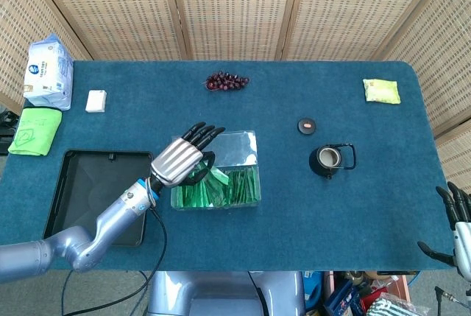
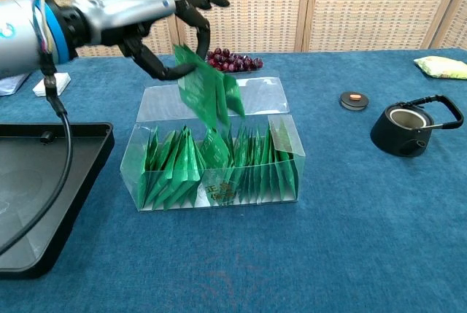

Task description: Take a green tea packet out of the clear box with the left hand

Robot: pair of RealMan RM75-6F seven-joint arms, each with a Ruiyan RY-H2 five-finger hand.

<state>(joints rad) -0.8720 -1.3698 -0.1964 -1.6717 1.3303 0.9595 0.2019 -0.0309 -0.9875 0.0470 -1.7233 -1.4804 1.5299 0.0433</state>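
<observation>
My left hand (image 2: 149, 14) hangs above the clear box (image 2: 288, 149) and pinches green tea packets (image 2: 208, 90) between thumb and fingers. The packets dangle tilted over the box's left half, clear of its rim. Several more green packets (image 2: 248, 171) stand upright inside the box. In the head view the left hand (image 1: 180, 161) covers the box's left end (image 1: 243, 143), with the lifted packets (image 1: 215, 177) poking out under it. My right hand (image 1: 458, 220) is at the lower right edge, off the table, fingers spread and holding nothing.
A black tray (image 1: 81, 191) lies left of the box. Grapes (image 1: 226, 80) sit at the back centre. A black teapot (image 1: 333, 159) and its lid (image 1: 307, 125) stand to the right, a yellow-green packet (image 1: 381, 90) at the far right. A white bag (image 1: 48, 71), a white block (image 1: 96, 100) and a green cloth (image 1: 33, 130) lie far left.
</observation>
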